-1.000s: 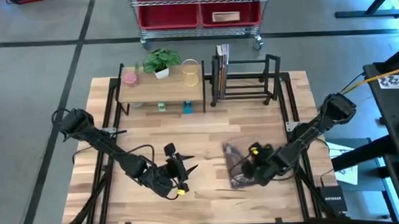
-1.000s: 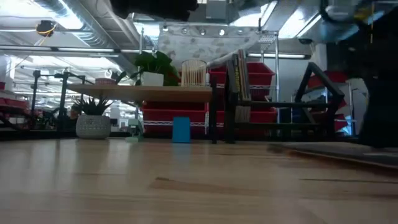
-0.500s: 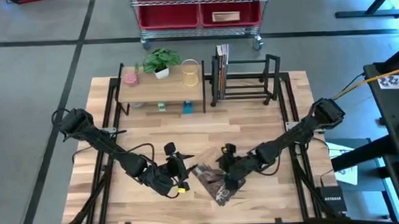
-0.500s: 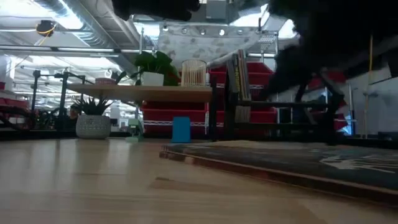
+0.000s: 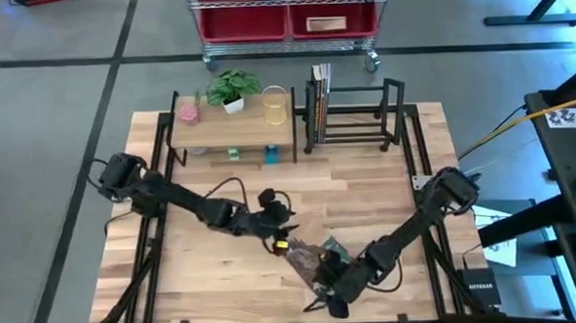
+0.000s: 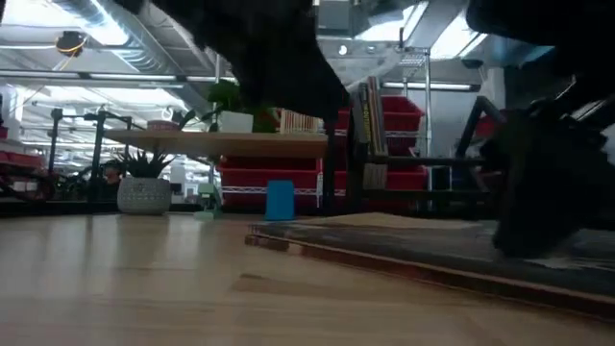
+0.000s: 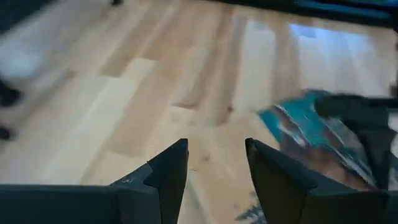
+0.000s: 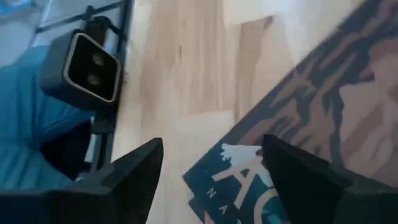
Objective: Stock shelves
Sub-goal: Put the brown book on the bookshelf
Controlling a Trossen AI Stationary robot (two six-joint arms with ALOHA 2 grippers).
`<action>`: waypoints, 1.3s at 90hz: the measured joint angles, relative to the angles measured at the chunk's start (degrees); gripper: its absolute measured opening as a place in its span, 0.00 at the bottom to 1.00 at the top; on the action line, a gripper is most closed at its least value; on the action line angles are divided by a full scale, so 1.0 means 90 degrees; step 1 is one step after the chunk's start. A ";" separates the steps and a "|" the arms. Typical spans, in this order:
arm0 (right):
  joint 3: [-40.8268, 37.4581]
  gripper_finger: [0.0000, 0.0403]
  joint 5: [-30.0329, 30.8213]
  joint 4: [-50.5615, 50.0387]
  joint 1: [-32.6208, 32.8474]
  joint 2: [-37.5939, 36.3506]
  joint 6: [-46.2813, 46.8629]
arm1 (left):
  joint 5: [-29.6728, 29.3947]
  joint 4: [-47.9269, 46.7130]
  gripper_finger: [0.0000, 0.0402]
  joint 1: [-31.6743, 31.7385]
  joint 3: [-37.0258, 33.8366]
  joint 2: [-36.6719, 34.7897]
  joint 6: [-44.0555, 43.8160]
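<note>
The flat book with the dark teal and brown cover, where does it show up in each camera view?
High view: flat dark teal-and-brown book lies on the table's near half, between both grippers.
Low view: dark slab lying flat at right.
Left wrist view: teal corner beyond the open fingers.
Right wrist view: cover with white letters fills the right side.
Shared landmark: light wooden tabletop.

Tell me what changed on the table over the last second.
The right gripper dragged the book from the table's right side toward the front middle. The left gripper swung right and now hovers open at the book's far corner. The wood shelf and book rack are unchanged.
</note>
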 joint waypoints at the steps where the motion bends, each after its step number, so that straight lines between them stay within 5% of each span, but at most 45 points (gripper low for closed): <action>1: -0.0001 0.67 0.0000 -0.0126 0.0013 -0.0024 0.0009 | 0.0043 0.0045 0.38 -0.0002 0.0000 0.0031 0.0003; 28: -0.0073 0.67 -0.0238 -0.2990 0.0085 -0.1239 -0.0024 | 0.0240 0.1151 0.38 -0.0137 -0.0002 0.0696 0.0045; 44: 0.0422 0.67 0.0554 -0.3291 0.0331 -0.1579 -0.0450 | 0.0747 0.2552 0.38 0.0118 0.0064 0.0991 0.0603; 57: 0.0484 0.67 0.0918 -0.2762 0.0577 -0.1288 -0.1449 | 0.1142 0.2903 0.38 0.0500 0.0322 0.1284 0.1074; 79: 0.0617 0.67 0.2447 -0.2685 0.0717 -0.0146 -0.1824 | 0.2384 0.2872 0.38 0.1277 0.1046 0.2196 0.1246; 95: 0.1506 0.67 0.3640 -0.3836 0.0764 0.0767 -0.1822 | 0.2918 0.2867 0.38 0.1516 0.1261 0.2702 0.0852; 117: 0.2479 0.67 0.4235 -0.5528 0.0753 0.1417 -0.1619 | 0.3228 0.2527 0.38 0.1485 0.1265 0.2873 0.0480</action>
